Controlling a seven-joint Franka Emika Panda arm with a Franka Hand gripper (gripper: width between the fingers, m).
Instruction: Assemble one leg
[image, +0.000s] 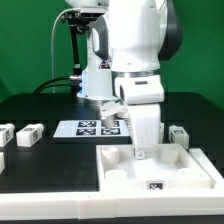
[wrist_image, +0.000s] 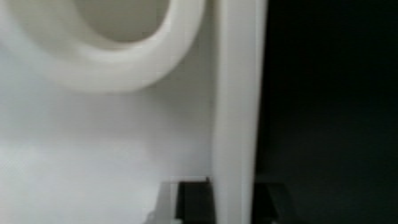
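Note:
The large flat white panel (image: 160, 170) lies at the front of the table. My gripper (image: 142, 150) is down at its far rim. In the wrist view the panel (wrist_image: 89, 130) fills the left two-thirds of the picture, with a round socket (wrist_image: 121, 35) and a bright straight rim (wrist_image: 235, 100). My gripper (wrist_image: 231, 202) has its two dark fingers (wrist_image: 192, 205) on either side of that rim, closed on it. No leg is in the gripper. Loose legs lie on the table: three on the exterior view's left (image: 29, 132), (image: 4, 135) and one on the right (image: 178, 133).
The marker board (image: 92, 127) lies flat behind the panel, under the arm. The arm's white base (image: 95, 75) stands behind it, with cables and a stand at the back. The table top is black (image: 50, 160).

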